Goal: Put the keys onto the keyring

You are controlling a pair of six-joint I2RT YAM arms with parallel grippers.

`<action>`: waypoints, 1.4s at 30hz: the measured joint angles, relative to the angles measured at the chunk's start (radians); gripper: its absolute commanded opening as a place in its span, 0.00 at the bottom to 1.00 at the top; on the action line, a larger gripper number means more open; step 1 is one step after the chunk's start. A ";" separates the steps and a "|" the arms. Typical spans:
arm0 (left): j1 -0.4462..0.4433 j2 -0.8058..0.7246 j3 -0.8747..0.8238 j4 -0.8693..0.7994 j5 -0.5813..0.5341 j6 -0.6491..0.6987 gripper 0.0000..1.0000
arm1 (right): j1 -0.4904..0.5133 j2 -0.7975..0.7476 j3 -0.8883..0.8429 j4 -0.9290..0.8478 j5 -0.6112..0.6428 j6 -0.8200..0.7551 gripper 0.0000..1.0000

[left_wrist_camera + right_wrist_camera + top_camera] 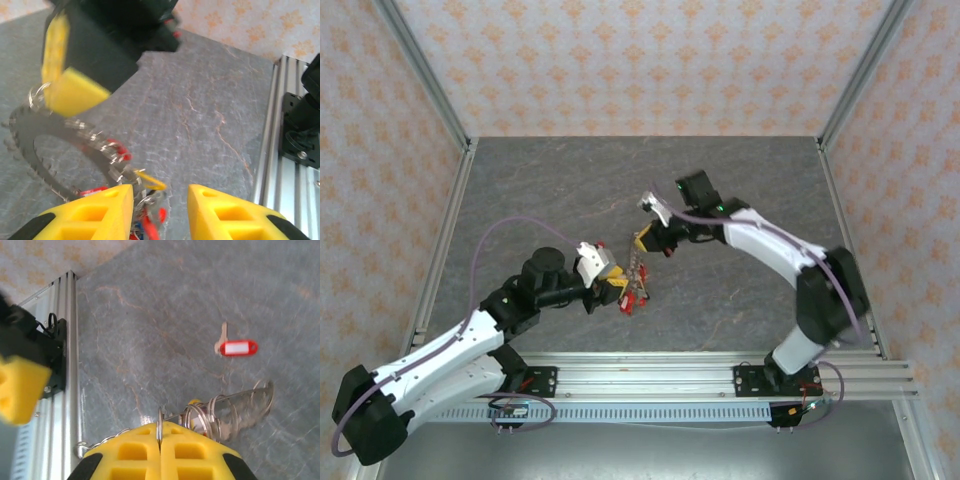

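- The left gripper (160,200) is seen with its fingers apart. Bare table (210,110) shows through the gap, and nothing is seen clamped.
- The keys (116,148), a cluster of small red tags and wire loops, hang from the lower rim of the keyring (22,142). They lie just against the inner edge of this gripper's one finger, off-centre in the gap.
- The coming move is judged to turn on that offset. A slight sideways shift toward the keyring would be needed before a closure could catch one tag cleanly.
- The keyring is held off the table, tilted. It is a dark flat disc with a wide central hole and a toothed rim strung with little loops.
- At the keyring's upper rim the right gripper (160,430) is clenched on the thin edge, moving it quickly.
- Beyond the keyring, well apart from it, one loose key (235,347) with a red tag lies flat on the table, its long axis crosswise to the right gripper's reach.
- The left gripper is judged to be the nearer to the hanging cluster, and it is the free one.
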 measured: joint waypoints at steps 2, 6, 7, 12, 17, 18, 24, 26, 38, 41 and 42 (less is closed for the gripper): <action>0.000 -0.032 -0.005 0.011 -0.031 0.000 0.34 | 0.003 0.140 0.149 -0.170 0.001 0.021 0.00; 0.000 -0.097 -0.021 0.015 -0.097 0.001 0.34 | 0.035 0.209 0.204 -0.330 0.048 0.000 0.00; 0.000 -0.108 -0.025 0.015 -0.109 0.003 0.34 | 0.050 0.183 0.171 -0.323 0.069 -0.011 0.00; 0.000 -0.157 -0.042 0.011 -0.164 0.016 0.35 | 0.109 -0.147 -0.148 -0.092 0.122 -0.133 0.00; 0.000 -0.175 -0.047 0.005 -0.177 0.026 0.37 | 0.112 -0.402 -0.434 0.240 0.164 -0.323 0.00; 0.000 -0.175 -0.047 0.001 -0.173 0.030 0.38 | 0.112 -0.409 -0.455 0.268 0.170 -0.352 0.00; 0.000 -0.133 -0.042 -0.016 -0.091 0.090 0.37 | 0.112 -0.424 -0.480 0.343 0.183 -0.436 0.00; 0.000 -0.096 -0.033 -0.028 -0.050 0.120 0.37 | 0.112 -0.436 -0.480 0.354 0.180 -0.443 0.00; -0.021 0.043 0.025 -0.031 0.031 0.210 0.37 | 0.111 -0.441 -0.474 0.356 0.128 -0.424 0.00; -0.026 0.068 0.039 -0.030 0.035 0.229 0.37 | 0.111 -0.404 -0.430 0.300 0.090 -0.428 0.00; -0.027 0.071 0.039 -0.028 0.034 0.233 0.37 | 0.111 -0.388 -0.411 0.278 0.079 -0.437 0.00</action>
